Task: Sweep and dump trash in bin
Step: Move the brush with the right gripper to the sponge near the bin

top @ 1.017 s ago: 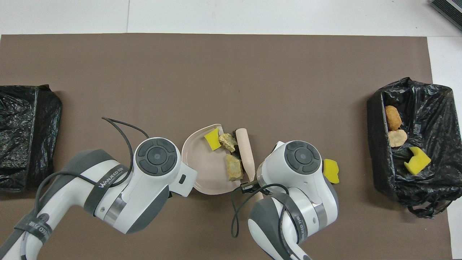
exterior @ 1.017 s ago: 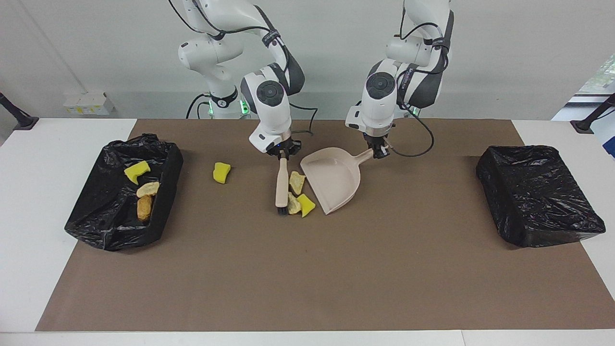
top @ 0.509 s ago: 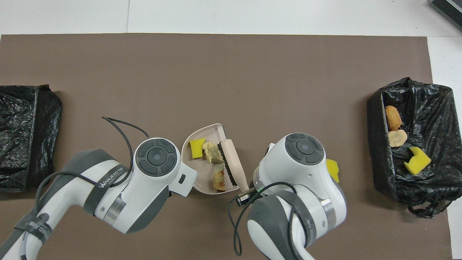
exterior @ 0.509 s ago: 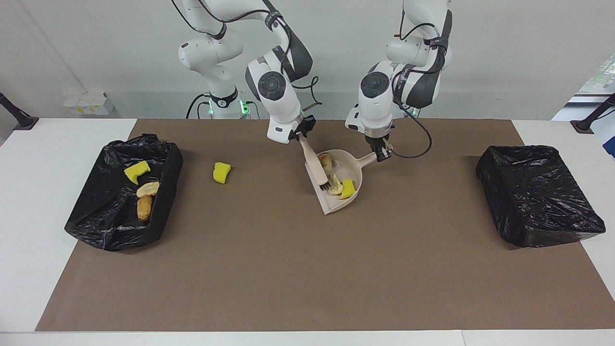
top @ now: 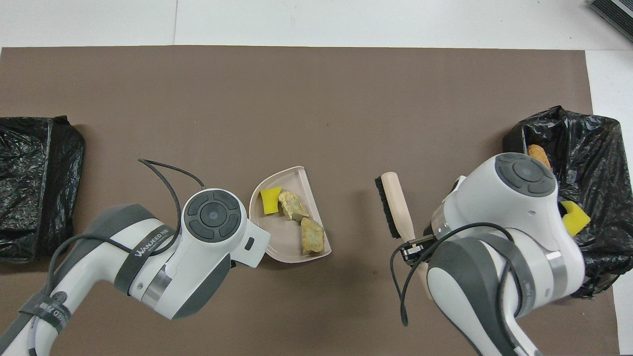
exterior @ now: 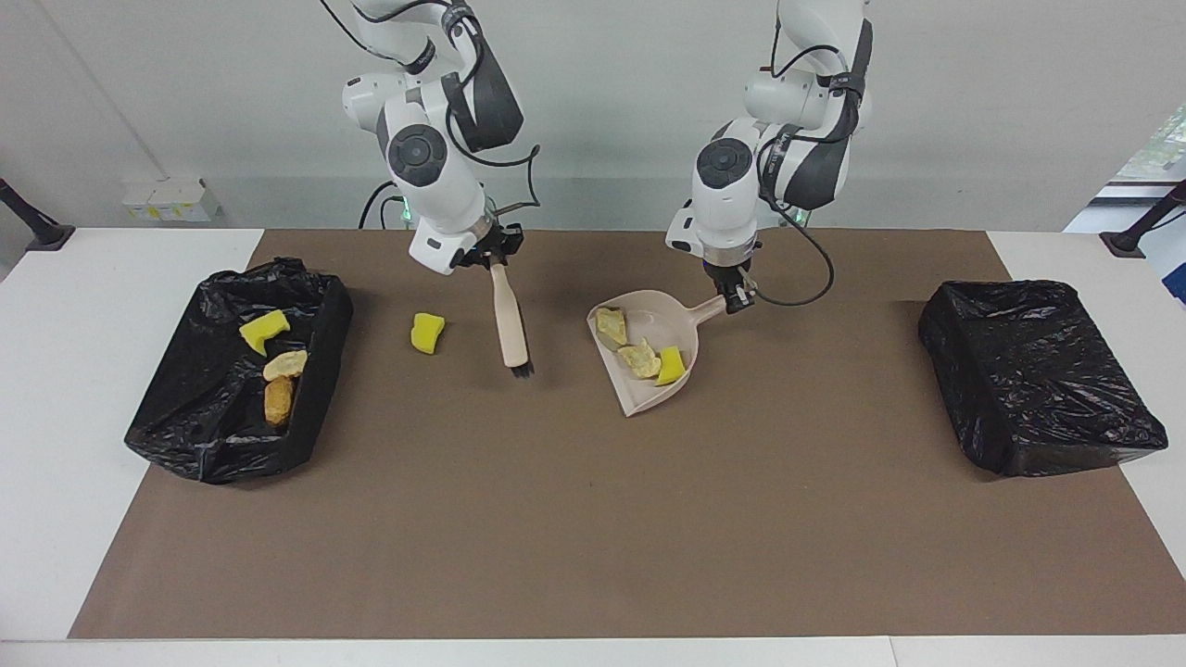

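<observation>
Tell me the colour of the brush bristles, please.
The bristles of the brush are black, while its handle is beige. The overhead view shows this best.

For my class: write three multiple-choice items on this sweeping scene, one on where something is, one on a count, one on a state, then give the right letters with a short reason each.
1. Where is the lone yellow scrap lying?
A. in the dustpan
B. on the mat between the brush and the filled bin
C. in the bin at the left arm's end

2. How many scraps are in the dustpan?
A. one
B. three
C. six

3. What is the right gripper doing?
A. holding the brush
B. hanging open
C. holding the dustpan

Answers:
1 B: it lies on the mat, between the brush and the filled bin.
2 B: two tan pieces and one yellow one show.
3 A: it is shut on the brush handle; the left gripper holds the dustpan.
</observation>
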You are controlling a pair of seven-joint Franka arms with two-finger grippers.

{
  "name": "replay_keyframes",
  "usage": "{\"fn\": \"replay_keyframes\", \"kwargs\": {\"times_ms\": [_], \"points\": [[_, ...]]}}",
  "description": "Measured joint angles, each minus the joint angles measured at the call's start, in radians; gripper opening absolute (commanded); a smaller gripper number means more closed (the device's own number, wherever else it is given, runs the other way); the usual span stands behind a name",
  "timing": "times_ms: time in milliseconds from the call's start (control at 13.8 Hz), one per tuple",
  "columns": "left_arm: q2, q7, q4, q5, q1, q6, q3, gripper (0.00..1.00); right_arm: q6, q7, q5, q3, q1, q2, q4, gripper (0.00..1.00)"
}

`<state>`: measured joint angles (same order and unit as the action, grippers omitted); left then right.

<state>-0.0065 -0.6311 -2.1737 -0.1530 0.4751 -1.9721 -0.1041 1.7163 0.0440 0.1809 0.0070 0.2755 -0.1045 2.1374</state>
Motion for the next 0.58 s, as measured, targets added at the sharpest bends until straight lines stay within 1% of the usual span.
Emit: {"fn": "replay_keyframes", "kwargs": {"times_ms": [218, 363, 581], "points": [[0.002, 0.002, -0.001, 0.0, 0.0, 0.0, 0.0, 0.0, -0.007, 0.002, -0.104, -0.001, -0.082, -0.072, 0.077, 0.0], [0.002, 0.002, -0.001, 0.0, 0.0, 0.0, 0.0, 0.0, 0.02, 0.002, -0.153, -0.002, -0.132, -0.136, 0.172, 0.0], [0.003, 0.002, -0.001, -0.001, 0.004, -0.017, -0.005, 0.0, 0.083, 0.002, -0.189, -0.002, -0.187, -0.251, 0.334, 0.0]]}}
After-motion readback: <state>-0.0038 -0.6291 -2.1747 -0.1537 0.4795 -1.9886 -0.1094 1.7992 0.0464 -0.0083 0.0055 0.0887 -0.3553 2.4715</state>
